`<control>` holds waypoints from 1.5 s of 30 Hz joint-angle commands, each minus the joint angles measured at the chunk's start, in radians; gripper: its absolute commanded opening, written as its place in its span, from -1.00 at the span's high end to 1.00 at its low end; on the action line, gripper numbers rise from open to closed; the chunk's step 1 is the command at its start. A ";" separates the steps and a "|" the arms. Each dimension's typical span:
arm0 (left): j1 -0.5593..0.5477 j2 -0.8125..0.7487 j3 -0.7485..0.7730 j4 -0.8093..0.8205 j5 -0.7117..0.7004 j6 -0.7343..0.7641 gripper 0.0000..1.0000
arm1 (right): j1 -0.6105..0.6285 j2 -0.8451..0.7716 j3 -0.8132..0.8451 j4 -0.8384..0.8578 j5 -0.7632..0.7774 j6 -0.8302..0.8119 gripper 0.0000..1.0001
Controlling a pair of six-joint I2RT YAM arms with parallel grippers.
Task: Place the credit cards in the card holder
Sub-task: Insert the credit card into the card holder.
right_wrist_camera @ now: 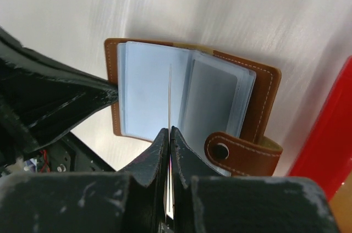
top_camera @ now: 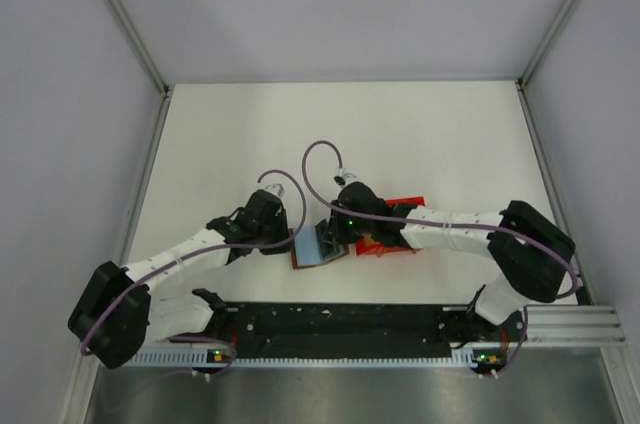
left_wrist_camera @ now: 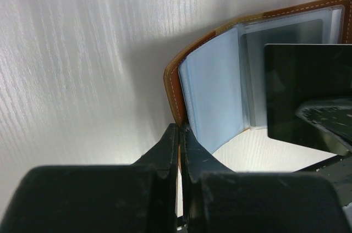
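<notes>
From above, the left arm (top_camera: 190, 249) and right arm (top_camera: 450, 227) meet at the middle of the white desk (top_camera: 400, 134). Their tips are over one open card holder (top_camera: 312, 252), which lies flat near the front edge. One red box (top_camera: 405, 204) sits just beside it, mostly under the right arm. Any cards inside the box are hidden, so I cannot count them.

In the left wrist view, the left fingers (left_wrist_camera: 168, 150) are closed tight on the edge of the card holder's brown cover, pinning that side. Several clear plastic sleeves (left_wrist_camera: 212, 90) fan up from the spine, too overlapped to count. One dark grey card (left_wrist_camera: 300, 79) stands face-on in front of them, to the right.

In the right wrist view, the right fingers (right_wrist_camera: 157, 150) are pressed shut on that same card. It shows here only as a thin pale edge rising between them, over the gap between two sleeve leaves. I cannot tell whether it already touches a sleeve. One strap (right_wrist_camera: 242, 153) with a single stud lies open at the holder's near right corner.

The step in hand looks like feeding this card into a sleeve. It would go best if the left grip holds the cover firmly so the leaves stay apart. The card's leading edge should line up square with one pocket mouth, then slide in slowly. A skewed entry could snag or buckle the thin plastic. The right grip should let go only once the card is well seated.
</notes>
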State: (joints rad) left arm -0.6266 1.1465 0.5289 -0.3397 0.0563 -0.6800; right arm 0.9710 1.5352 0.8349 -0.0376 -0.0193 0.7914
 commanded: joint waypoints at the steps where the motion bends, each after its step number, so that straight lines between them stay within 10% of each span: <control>1: 0.004 -0.001 -0.004 0.034 0.005 0.011 1.00 | 0.000 0.083 0.059 0.041 -0.033 0.025 1.00; 15: 0.011 0.018 -0.013 0.019 -0.022 -0.006 1.00 | -0.009 0.075 -0.109 0.082 0.101 0.080 1.00; 45: 0.019 0.162 -0.004 0.033 -0.027 -0.018 1.00 | -0.104 0.161 -0.235 0.508 -0.125 0.069 1.00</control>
State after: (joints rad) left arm -0.6102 1.2675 0.5255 -0.2626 0.0593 -0.7200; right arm 0.8940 1.6527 0.5900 0.4728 -0.1059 0.8993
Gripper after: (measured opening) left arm 0.010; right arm 0.006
